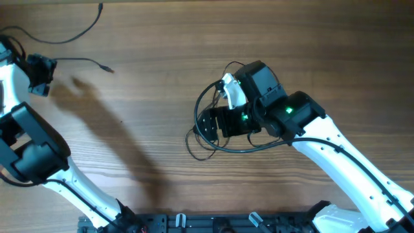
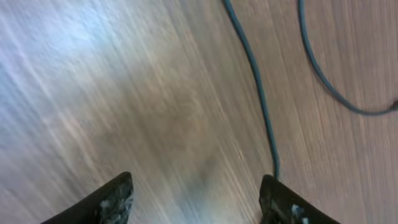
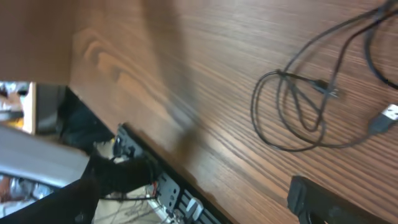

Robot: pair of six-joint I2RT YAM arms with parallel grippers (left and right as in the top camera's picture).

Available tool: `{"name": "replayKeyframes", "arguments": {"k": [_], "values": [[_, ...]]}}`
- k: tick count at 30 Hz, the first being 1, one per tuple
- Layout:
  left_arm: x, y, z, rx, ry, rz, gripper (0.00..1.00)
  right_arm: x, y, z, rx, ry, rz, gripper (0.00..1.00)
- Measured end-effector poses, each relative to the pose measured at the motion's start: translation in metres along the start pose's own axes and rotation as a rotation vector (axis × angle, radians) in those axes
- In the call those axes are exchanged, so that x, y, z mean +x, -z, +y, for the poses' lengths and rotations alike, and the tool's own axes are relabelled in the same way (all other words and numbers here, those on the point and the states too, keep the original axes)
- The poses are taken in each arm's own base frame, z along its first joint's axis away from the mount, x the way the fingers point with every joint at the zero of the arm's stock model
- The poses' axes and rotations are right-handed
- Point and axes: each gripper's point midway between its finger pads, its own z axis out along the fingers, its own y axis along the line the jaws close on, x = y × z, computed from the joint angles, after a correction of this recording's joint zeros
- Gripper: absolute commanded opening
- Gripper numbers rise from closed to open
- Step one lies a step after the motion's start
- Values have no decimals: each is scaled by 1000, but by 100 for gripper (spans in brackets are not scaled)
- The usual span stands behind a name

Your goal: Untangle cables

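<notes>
Overhead: two loose thin black cords [image 1: 65,42] lie curved on the brown wooden table [image 1: 149,97] at far left, just beside the left gripper [image 1: 44,74]. A small dark tangle of cords [image 1: 202,141] is seen at centre, by the right gripper [image 1: 210,124].

Left wrist: fingers [image 2: 117,200] are held apart with nothing between. One cord [image 2: 256,87] ends by the right finger.

Right wrist: the looped tangle [image 3: 292,115] lies far right. The fingers [image 3: 314,199] seem to be apart, though the left one is blurred.
</notes>
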Motion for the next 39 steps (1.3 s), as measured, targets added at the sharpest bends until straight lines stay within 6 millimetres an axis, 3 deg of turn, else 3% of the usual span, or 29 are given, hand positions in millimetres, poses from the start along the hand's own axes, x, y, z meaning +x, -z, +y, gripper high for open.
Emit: {"name": "replayKeyframes", "arguments": {"k": [1,3,4,7,9,12,15,22,26,29,30,31,32,33,34,37,38,39], "values": [[6,-1,-9,9,-19,4,67,-1,0,-2,12,-10,-6,100],[36,-8,-38,32,-89,39,53,-2,0,-4,23,-22,-12,100],[50,-12,-46,23,-107,56,37,-2,0,-5,26,-30,-14,100],[92,-28,-59,-36,-124,93,4,-1,0,-6,36,-54,-11,100],[95,-30,-59,-61,-98,76,4,1,0,-8,41,-62,-3,100],[90,-31,-39,-149,-35,47,4,2,0,-9,45,-68,-1,100],[86,-52,-27,-194,2,14,4,1,0,-8,44,-87,-4,100],[96,-71,-67,-29,-4,34,4,-2,0,-7,38,-96,-15,100],[99,-85,-108,106,-44,-9,4,-2,0,-7,38,-96,-14,100],[99,-88,-117,147,-110,-18,4,-2,0,-7,38,-96,-15,100],[98,-86,-115,136,-131,-8,14,-2,0,-7,38,-96,-15,100],[96,-82,-112,126,-144,13,33,-2,0,-7,38,-96,-15,100],[92,-76,-112,126,-144,28,47,-2,0,-7,37,-96,-16,100],[85,-63,-113,144,-143,39,68,-8,0,-5,33,-98,-41,100],[80,-41,-119,184,-137,59,100,-16,1,-3,26,-118,-73,100],[68,97,-163,441,-153,113,100,-39,7,-4,0,-179,-159,100],[75,134,-173,506,-175,132,100,-47,14,-14,4,-219,-184,100],[96,168,-177,550,-203,204,100,-58,26,-34,16,-284,-216,100]]}}
